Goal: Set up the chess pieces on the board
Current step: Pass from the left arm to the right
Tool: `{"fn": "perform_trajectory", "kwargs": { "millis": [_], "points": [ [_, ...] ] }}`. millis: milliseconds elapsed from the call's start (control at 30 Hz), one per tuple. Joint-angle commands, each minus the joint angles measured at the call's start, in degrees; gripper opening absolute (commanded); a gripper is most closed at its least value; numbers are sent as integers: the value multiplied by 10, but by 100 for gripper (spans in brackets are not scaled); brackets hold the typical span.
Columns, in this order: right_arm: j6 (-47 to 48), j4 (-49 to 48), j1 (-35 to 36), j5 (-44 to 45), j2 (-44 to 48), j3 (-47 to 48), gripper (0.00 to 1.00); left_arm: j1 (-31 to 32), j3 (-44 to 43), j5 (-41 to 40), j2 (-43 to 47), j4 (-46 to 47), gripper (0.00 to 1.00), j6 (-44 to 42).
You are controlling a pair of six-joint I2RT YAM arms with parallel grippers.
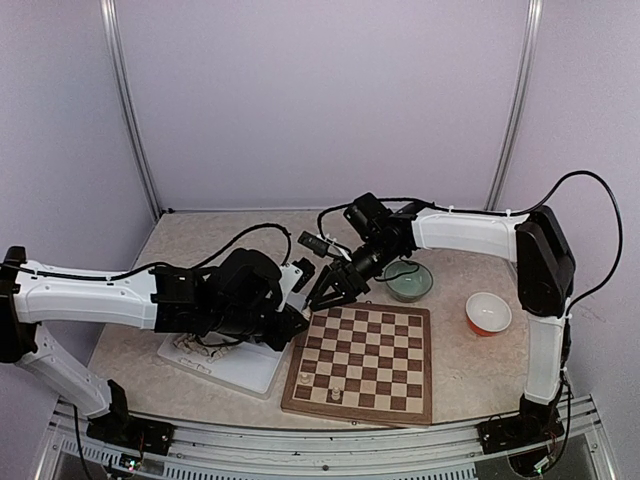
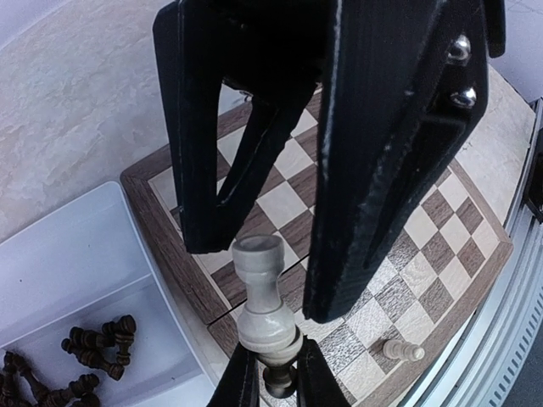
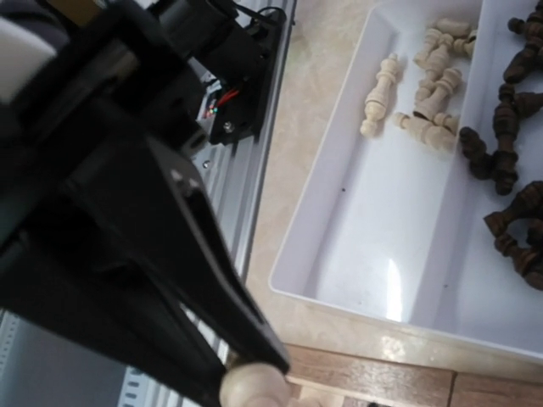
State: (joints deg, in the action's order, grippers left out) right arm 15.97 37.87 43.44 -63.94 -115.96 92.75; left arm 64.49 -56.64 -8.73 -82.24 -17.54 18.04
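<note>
My left gripper (image 2: 276, 377) is shut on the base of a cream-white rook (image 2: 259, 288), held over the left rim of the board (image 2: 424, 229). Something small and dark shows between the fingers just below the base. My right gripper (image 2: 276, 280) reaches in from above, its jaws apart on either side of the rook's top; in the right wrist view one finger (image 3: 212, 280) touches a rounded cream top (image 3: 254, 388). From above, both grippers, the left (image 1: 298, 325) and the right (image 1: 330, 295), meet at the board's (image 1: 380, 350) far left corner. A cream pawn (image 2: 403, 349) is on the board near its front edge.
A white divided tray (image 1: 250, 372) lies left of the board, holding loose cream pieces (image 3: 424, 76) and dark pieces (image 3: 509, 153). A green bowl (image 1: 408, 282) and a red-and-white bowl (image 1: 488, 313) sit at the back right. The metal rail (image 1: 300, 440) runs along the near table edge.
</note>
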Motion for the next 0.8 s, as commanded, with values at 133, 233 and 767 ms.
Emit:
{"fn": "perform_trajectory", "kwargs": {
  "millis": [133, 233, 767],
  "points": [
    [-10, -3, 7, -27, -11, 2, 25, 4, -17, 13, -13, 11, 0, -9],
    [-9, -3, 8, -26, -11, 3, 9, 4, -14, 8, -12, 10, 0, -9],
    [69, 51, -100, 67, 114, -66, 0, -22, 20, 8, -14, 19, 0, -18]
  ]
}}
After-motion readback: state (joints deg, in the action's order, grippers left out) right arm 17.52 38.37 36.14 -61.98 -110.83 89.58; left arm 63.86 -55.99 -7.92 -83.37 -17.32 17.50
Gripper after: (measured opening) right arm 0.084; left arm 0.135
